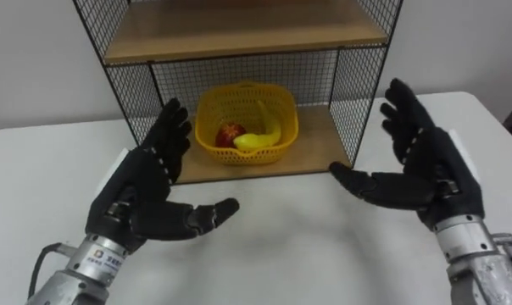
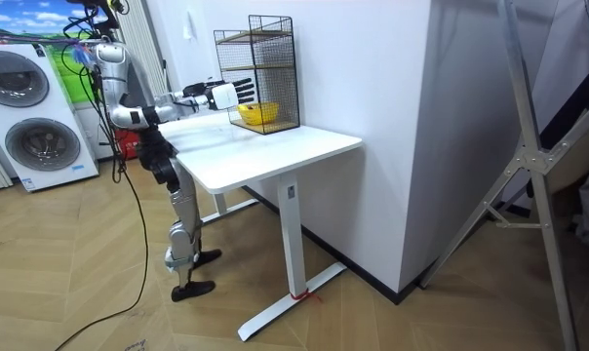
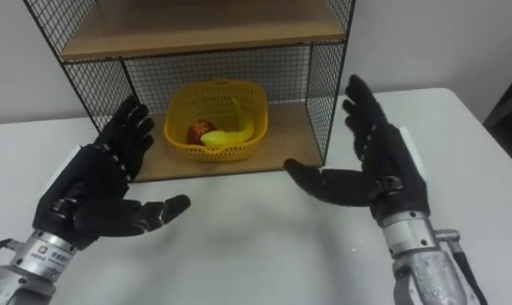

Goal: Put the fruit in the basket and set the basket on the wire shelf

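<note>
Basket is seen ahead of both hands and between them, set on the lower level of the wire shelf, with a banana and a red apple inside. The left hand and the right hand are held over the worktop, fingers spread, palms facing, nothing gripped. The basket is judged light, thin-walled and slightly flexible. It is best taken by opposite sides of its rim and kept level, so the apple is not rolled out.
</note>
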Motion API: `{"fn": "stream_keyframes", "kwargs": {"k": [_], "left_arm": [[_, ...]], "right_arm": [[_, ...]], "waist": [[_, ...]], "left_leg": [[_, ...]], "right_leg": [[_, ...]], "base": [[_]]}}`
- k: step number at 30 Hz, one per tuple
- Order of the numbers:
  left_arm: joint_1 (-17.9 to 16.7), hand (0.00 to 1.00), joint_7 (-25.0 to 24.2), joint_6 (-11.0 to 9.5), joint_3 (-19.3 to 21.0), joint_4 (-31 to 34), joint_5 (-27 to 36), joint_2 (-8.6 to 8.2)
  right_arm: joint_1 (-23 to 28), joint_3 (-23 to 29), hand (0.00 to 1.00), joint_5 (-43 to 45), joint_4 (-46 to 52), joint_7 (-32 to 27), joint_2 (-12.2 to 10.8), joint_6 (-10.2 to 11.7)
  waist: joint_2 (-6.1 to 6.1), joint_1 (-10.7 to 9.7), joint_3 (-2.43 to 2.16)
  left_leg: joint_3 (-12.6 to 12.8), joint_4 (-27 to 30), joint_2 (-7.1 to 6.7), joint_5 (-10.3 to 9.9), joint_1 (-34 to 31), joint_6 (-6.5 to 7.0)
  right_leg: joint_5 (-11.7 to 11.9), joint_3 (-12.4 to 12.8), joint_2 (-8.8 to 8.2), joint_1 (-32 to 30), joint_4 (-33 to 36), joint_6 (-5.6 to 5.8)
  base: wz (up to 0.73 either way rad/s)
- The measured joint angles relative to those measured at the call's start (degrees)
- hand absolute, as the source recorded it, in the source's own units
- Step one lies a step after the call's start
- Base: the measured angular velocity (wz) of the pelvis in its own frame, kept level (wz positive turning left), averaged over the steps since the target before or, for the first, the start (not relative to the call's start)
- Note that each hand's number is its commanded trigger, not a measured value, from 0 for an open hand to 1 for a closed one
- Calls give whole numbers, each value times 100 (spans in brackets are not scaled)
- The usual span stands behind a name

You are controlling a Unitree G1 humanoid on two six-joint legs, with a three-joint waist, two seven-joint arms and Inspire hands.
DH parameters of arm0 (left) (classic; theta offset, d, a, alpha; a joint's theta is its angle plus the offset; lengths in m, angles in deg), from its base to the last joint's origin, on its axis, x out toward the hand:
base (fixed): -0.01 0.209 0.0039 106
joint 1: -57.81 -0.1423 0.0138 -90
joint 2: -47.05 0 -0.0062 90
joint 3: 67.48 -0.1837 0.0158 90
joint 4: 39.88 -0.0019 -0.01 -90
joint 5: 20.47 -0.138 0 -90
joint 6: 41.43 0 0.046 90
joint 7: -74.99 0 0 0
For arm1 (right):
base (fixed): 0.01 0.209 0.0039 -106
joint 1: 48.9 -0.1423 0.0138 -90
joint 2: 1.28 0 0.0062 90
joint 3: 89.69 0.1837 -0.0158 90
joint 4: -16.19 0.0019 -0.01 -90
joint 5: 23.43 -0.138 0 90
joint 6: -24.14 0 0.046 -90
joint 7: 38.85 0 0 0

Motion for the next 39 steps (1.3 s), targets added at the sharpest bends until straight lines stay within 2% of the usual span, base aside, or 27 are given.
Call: {"fn": "stream_keyframes", "kwargs": {"k": [1,3,6,8,11,14,15,18,20,21,22,23,26,28,29,30,32,33,34,37,39], "left_arm": [[-9,0,-66,-19,160,104,121,1],[-13,0,-124,-155,362,142,395,14],[-54,0,-171,-186,752,325,768,165],[-138,0,-168,-239,1267,680,897,245],[-177,0,-142,-359,1744,922,1157,319],[-175,0,15,-538,2508,1036,1988,411],[-173,0,86,-574,2645,1036,2116,416],[-164,0,429,-626,3356,1036,3039,509],[-205,0,836,-772,3963,1034,3919,624],[-206,0,944,-800,4126,1033,4108,630],[-233,0,1174,-845,4472,1008,4410,655],[-319,0,1340,-892,4816,941,4696,671],[-500,0,1809,-911,5370,653,5147,671],[-702,0,2518,-974,5864,158,5586,672],[-736,0,2926,-1007,6013,-256,5599,672],[-759,0,3134,-1010,6061,-478,5623,672],[-791,0,3769,-1007,6066,-1759,5753,679],[-793,0,3941,-1006,6046,-2171,5776,683],[-789,0,4302,-991,5956,-2910,5871,675],[-714,0,5011,-971,5785,-4349,6389,581],[-707,0,5210,-973,5783,-5127,6524,583]], "right_arm": [[3,133,0,17,61,-146,-4,122],[1,348,0,33,137,-424,2,228],[-3,834,0,65,256,-975,205,340],[-16,1299,0,236,326,-1454,394,393],[-16,1732,0,327,441,-1884,484,449],[-15,2321,0,315,449,-2602,651,666],[-14,2428,0,316,448,-2754,655,686],[-15,3041,0,311,432,-3461,762,711],[3,3567,0,253,386,-4051,829,782],[1,3674,0,248,334,-4224,847,826],[3,3889,0,199,113,-4538,913,929],[20,4068,0,106,-135,-4821,999,935],[231,4479,0,-26,-588,-5434,1034,920],[462,4665,0,-481,-1065,-5923,1037,847],[602,4662,0,-731,-1315,-6116,1038,800],[657,4663,0,-856,-1482,-6171,1038,775],[852,4550,0,-1340,-2322,-6290,1044,623],[871,4470,0,-1470,-2594,-6290,1045,598],[914,4306,0,-1782,-3094,-6289,1032,503],[942,4115,0,-2896,-4256,-6264,1017,511],[942,4090,0,-3701,-5162,-6128,1017,534]], "waist": [[3,-23,5],[8,-18,12],[57,-4,-21],[38,-2,14],[48,1,26],[75,55,-1],[77,80,-2],[72,184,-9],[60,286,-42],[52,298,-40],[21,316,-52],[-7,376,-69],[-35,585,-100],[-71,660,-108],[-81,655,-107],[-91,636,-107],[-111,609,-105],[-106,600,-95],[-103,577,-78],[-144,568,-70],[-199,568,-64]], "left_leg": [[0,3,0,0,-19,0],[0,1,-2,0,-31,1],[-3,6,2,0,-104,1],[6,-11,-2,12,-109,15],[5,-8,-2,14,-108,17],[0,-3,2,3,-99,0],[12,-5,7,2,-93,-1],[23,5,13,-1,-110,-5],[15,12,10,-2,-165,-8],[10,14,3,-2,-169,-9],[-4,17,-8,-3,-175,-9],[2,19,-14,-3,-190,-9],[27,31,-26,-17,-215,-14],[-12,30,-51,-23,-237,-14],[-38,30,-71,-23,-234,-15],[-69,32,-89,-23,-239,-14],[-151,45,-123,-20,-274,-18],[-162,45,-126,-20,-282,-17],[-171,61,-127,-20,-313,-19],[-217,137,-125,-51,-372,-13],[-243,156,-125,-57,-404,-8]], "right_leg": [[2,-2,-5,-15,-6,1],[2,4,-7,-28,-4,2],[4,44,-12,-107,-2,11],[6,50,-2,-121,-1,8],[6,36,3,-112,-5,8],[-3,34,-27,-107,-1,14],[-5,28,-27,-109,4,11],[-25,26,-30,-137,32,6],[-42,-3,-44,-199,70,1],[-65,-16,-50,-215,116,-1],[-90,-14,-61,-225,141,6],[-128,-23,-88,-279,219,1],[-214,-20,-133,-366,351,-29],[-274,-89,-173,-395,429,-41],[-308,-139,-205,-398,480,-40],[-329,-178,-220,-396,509,-32],[-359,-205,-221,-385,520,-14],[-355,-208,-220,-386,519,-6],[-342,-208,-216,-396,519,21],[-361,-317,-226,-390,485,-10],[-350,-348,-227,-385,443,-15]], "base": [[-7],[0],[-1],[0],[0],[-1],[-6],[0],[0],[8],[4],[0],[-4],[10],[18],[29],[26],[13],[9],[8],[7]]}}
